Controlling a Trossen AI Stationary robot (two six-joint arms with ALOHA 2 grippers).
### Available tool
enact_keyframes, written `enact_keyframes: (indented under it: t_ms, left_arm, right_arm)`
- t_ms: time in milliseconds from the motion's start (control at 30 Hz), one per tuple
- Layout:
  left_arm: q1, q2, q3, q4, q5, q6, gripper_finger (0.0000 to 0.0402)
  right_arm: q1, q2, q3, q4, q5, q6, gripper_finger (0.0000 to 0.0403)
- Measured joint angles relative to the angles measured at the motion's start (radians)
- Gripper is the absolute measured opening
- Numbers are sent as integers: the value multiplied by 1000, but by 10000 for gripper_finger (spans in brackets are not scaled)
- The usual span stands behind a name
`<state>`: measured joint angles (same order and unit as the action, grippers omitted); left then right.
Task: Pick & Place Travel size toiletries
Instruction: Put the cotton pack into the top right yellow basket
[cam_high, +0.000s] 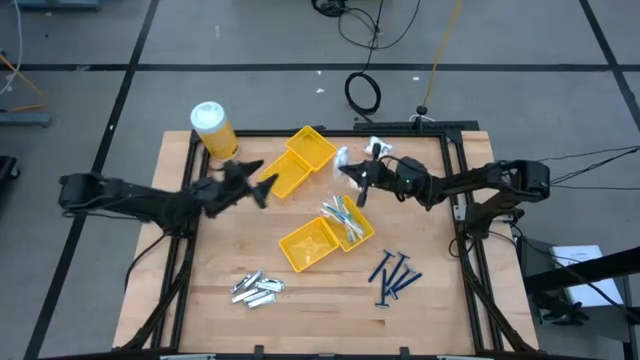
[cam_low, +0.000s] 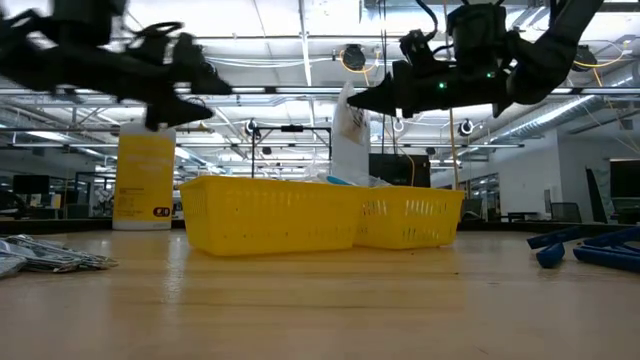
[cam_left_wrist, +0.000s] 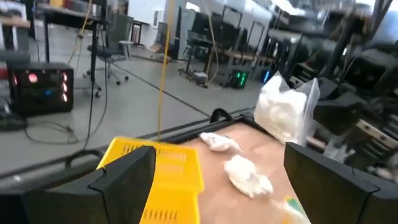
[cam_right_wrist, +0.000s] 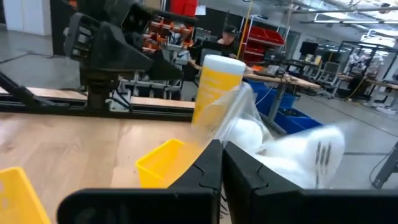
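Fingers of the right gripper (cam_high: 352, 190) pinch shut on a white crinkly packet (cam_low: 349, 130), held above the bench (cam_high: 300, 300) to clear the far yellow tray (cam_high: 300, 160), while the left gripper (cam_high: 262, 186) moves wide nearby.

Even, bright overhead light fills the room; in the low view, rows of ceiling strip lights glow behind the arms, which show as dark backlit shapes, and the near table (cam_low: 320, 310) surface is soft and out of focus. From above, shadows under the arms are faint and diffuse on the wood. Both wrist views are smeared by motion blur, most on the white crinkly packet (cam_right_wrist: 292, 152) and the far room, with bent lines at the edges.
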<state>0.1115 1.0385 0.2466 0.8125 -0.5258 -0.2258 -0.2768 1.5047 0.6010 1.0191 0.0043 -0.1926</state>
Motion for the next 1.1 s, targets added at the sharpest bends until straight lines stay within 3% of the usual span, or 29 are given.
enact_keyframes:
  t_ms: [133,233,500,700,1100]
  left_arm:
    - [38,233,216,-14,46,75,349]
    - [46,368,371,-66,98,127,349]
    - [37,587,657,-177,137,314,349]
    - [39,662,744,-217,125,326,349]
    - [61,671,757,-232,137,269,349]
  right_arm:
    - [1,0,0,-9,1,-8,0]
    - [1,0,0,-37,65,-20,0]
    - [1,0,0,7,100,-57,0]
    - [4,0,-1,-37,100,-56,0]
    - [28,0,-4,25,108,-80,0]
